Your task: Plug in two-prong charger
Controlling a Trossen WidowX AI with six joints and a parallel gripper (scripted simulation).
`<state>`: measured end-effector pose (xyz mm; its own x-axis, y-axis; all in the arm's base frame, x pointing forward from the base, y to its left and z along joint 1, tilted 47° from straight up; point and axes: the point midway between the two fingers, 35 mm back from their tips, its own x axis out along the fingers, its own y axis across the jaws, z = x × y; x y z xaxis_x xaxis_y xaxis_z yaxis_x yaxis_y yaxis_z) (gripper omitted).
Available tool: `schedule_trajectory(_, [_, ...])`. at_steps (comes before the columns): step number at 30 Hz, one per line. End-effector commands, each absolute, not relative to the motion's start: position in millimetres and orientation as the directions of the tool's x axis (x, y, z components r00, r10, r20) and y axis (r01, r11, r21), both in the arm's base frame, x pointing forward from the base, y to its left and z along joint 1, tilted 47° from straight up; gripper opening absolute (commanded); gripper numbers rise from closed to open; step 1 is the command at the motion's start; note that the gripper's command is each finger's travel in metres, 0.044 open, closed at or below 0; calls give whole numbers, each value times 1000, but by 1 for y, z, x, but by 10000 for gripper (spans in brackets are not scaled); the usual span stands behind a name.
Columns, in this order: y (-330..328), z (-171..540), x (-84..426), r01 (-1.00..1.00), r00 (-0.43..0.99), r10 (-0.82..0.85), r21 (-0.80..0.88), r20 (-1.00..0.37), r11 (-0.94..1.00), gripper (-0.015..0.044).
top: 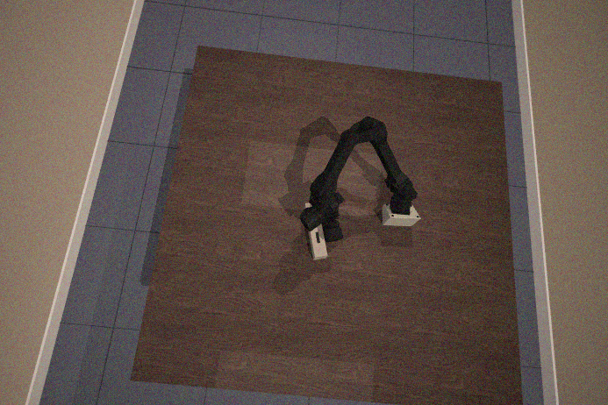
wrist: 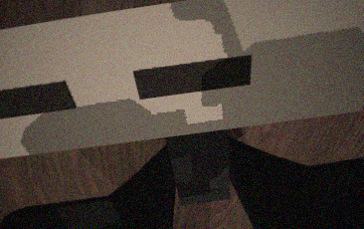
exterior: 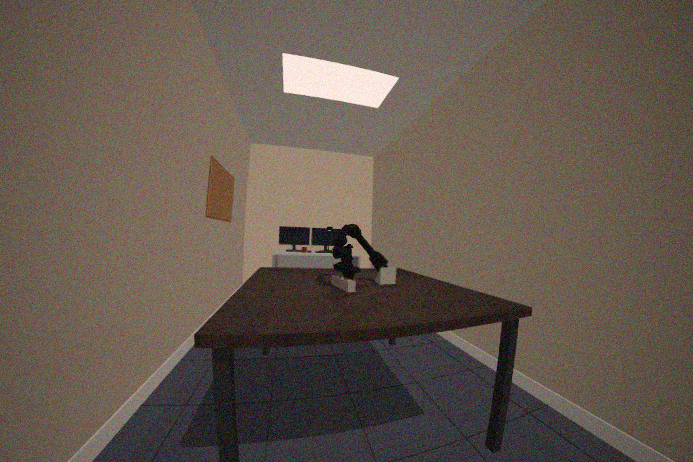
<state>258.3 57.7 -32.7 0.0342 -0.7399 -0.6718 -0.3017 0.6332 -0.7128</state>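
The pale power strip (top: pixel 318 249) (exterior: pixel 343 282) (wrist: pixel 106 55) lies on the table. In the wrist view it has two long dark outlet recesses, a left one (wrist: pixel 35 99) and a right one (wrist: pixel 191 77). My gripper (wrist: pixel 195 143) is shut on the dark charger (wrist: pixel 200 174). In the wrist view the charger's far end is at the strip's near long edge, just below the right recess and outside it. The prongs cannot be made out. Whether the charger touches the strip cannot be told. In the top view my arm hides part of the strip.
The arm's pale base block (top: pixel 400 220) (exterior: pixel 386 275) stands on the brown table (top: pixel 410 310) (exterior: pixel 358 313), to the right of the strip in the top and exterior views. The arm arches over between them. Monitors (exterior: pixel 293 235) stand on a desk far behind.
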Motion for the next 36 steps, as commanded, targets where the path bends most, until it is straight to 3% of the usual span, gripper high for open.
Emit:
schedule_trajectory(1, [60,-34,268,-283,52,-733,-714,-678,640,0])
schedule_trajectory(36, [59,-35,271,-283,52,-733,-714,-678,640,0])
